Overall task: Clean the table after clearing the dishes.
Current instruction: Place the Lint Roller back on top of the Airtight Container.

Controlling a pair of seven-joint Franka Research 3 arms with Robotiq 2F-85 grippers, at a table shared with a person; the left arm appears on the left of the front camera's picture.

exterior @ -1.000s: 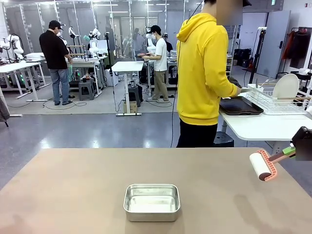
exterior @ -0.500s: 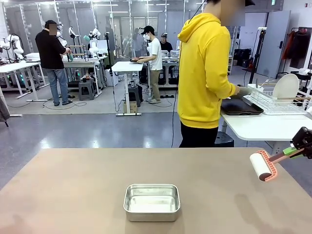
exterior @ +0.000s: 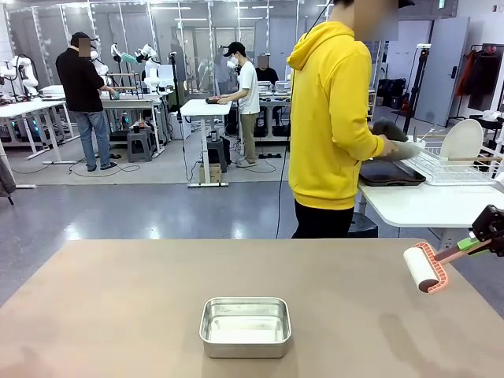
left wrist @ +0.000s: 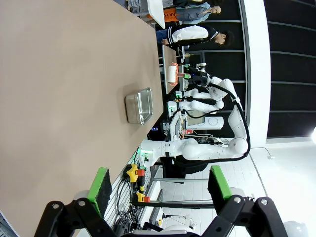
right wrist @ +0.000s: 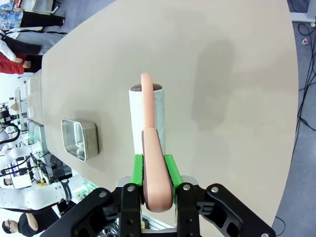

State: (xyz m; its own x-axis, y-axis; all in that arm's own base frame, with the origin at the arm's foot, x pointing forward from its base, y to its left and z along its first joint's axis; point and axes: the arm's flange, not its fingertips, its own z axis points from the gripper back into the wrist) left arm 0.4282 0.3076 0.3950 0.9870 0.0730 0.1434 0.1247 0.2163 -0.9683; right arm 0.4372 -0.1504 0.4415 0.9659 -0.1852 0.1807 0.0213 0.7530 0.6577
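The tan table (exterior: pixel 118 315) spreads across the foreground. My right gripper (exterior: pixel 475 243) comes in at the right edge, shut on the pink handle of a white lint roller (exterior: pixel 424 268) that hangs just above the table's right side. In the right wrist view the green pads (right wrist: pixel 138 168) clamp the handle of the roller (right wrist: pixel 147 116) over the table (right wrist: pixel 222 59). My left gripper (left wrist: pixel 159 182) stands open and holds nothing, off the table's (left wrist: pixel 59 98) end. At the white side table, a person in a yellow hoodie (exterior: pixel 331 118) handles a dark tray (exterior: pixel 391 175). A white plate (exterior: pixel 461 142) stands in the wire rack.
A small rectangular steel pan (exterior: pixel 246 327) sits at the table's front middle; it is also seen as the pan (left wrist: pixel 139 105) and the pan (right wrist: pixel 79 139). The white side table (exterior: pixel 425 206) with its wire rack (exterior: pixel 453 164) stands beyond the far right corner.
The roller and my right gripper have barely shifted. The person's hands have lifted and moved over the tray at the side table. People in the background shifted slightly.
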